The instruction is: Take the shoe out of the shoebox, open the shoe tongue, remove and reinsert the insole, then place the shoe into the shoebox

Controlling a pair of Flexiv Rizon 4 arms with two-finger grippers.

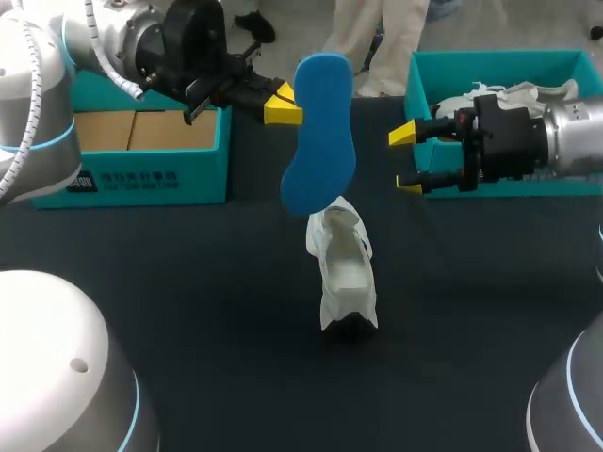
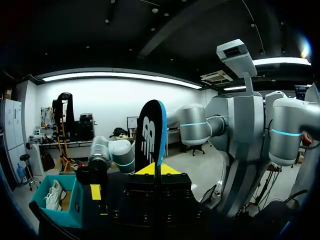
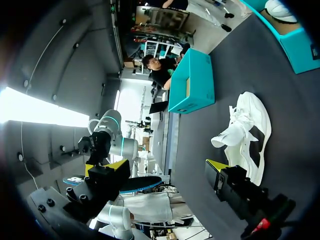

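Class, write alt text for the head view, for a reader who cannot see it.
The left gripper holds a blue insole upright above a white shoe on the dark table. The right gripper is open beside the insole. The left shoebox and the right shoebox, both teal, stand farther back.

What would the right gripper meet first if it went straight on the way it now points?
Probably the blue insole held by the left gripper, though depth is hard to judge.
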